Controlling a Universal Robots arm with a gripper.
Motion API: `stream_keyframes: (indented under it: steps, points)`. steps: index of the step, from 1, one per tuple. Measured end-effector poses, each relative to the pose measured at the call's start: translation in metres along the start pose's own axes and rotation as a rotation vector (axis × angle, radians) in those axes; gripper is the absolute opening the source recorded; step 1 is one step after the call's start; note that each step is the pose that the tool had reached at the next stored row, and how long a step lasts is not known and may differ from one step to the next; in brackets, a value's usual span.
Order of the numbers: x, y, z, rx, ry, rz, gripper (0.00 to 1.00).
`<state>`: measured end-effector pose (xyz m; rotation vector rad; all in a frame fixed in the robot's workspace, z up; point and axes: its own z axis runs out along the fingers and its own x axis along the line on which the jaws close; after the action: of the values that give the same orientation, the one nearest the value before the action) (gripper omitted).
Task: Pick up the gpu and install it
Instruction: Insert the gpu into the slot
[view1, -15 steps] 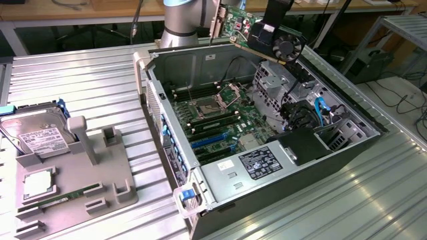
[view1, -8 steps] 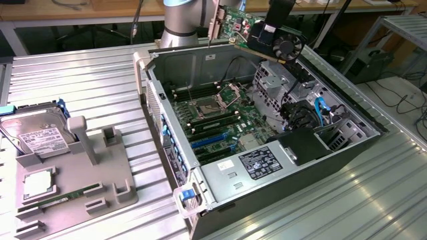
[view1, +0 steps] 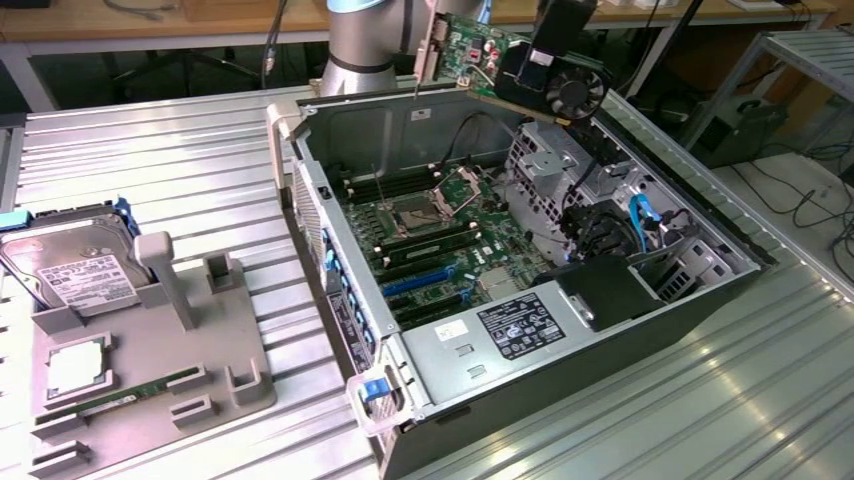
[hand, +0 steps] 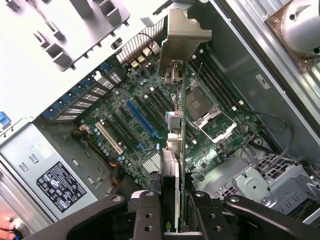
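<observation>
Gripper (hand: 170, 202) fingers (hand: 146, 212) are pinching the gpu (hand: 171, 170) from both flat faces, so the card is sitting edge-on between the jaws and running away from the wrist camera. Its silver end bracket (hand: 183, 37) is pointing outward at the far end, well clear of the jaws. In the exterior view the gripper (view1: 545, 55) is holding the gpu (view1: 470, 48) in the air above the rear rim of the open computer case (view1: 587, 395), green board facing the exterior view's left and the round black fan (view1: 575, 92) facing its right. Below the card, the motherboard (hand: 132, 132) is lying exposed, with its blue slot (hand: 142, 117) to one side of the card's edge and the CPU socket (hand: 207, 112) to the other; the card is not touching either. Farther off, on the exterior view's left, a grey tray (view1: 200, 395) is carrying a hard drive (view1: 74, 265) and a narrow green RAM stick (view1: 134, 392).
</observation>
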<state>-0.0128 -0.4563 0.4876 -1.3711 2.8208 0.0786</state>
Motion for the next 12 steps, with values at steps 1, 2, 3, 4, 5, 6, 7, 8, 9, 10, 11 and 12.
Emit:
stream_keyframes:
  steps: [1,2,3,4,5,6,7,8,9,10,11,12]
  points:
    - [0.0,0.0,0.0,-0.0002,0.0003,-0.008,0.27]
    - [0.0,0.0,0.0,-0.0004,0.0005,-0.015,0.27]
    - [0.0,0.0,0.0,-0.0006,0.0009,-0.022,0.27]
    - [0.0,0.0,0.0,-0.0008,0.0013,-0.031,0.27]
    - [0.0,0.0,0.0,-0.001,0.0017,-0.04,0.27]
    - [0.0,0.0,0.0,-0.0012,0.0021,-0.048,0.27]
    - [0.0,0.0,0.0,-0.0015,0.0026,-0.06,0.27]
    - [0.0,0.0,0.0,-0.0018,0.0031,-0.071,0.27]
    - [0.0,0.0,0.0,-0.0021,0.0036,-0.082,0.27]
    - [0.0,0.0,0.0,-0.0025,0.0041,-0.095,0.27]
    - [0.0,0.0,0.0001,-0.0029,0.0047,-0.11,0.27]
    - [0.0,0.0,0.0,-0.0034,0.0055,-0.129,0.27]
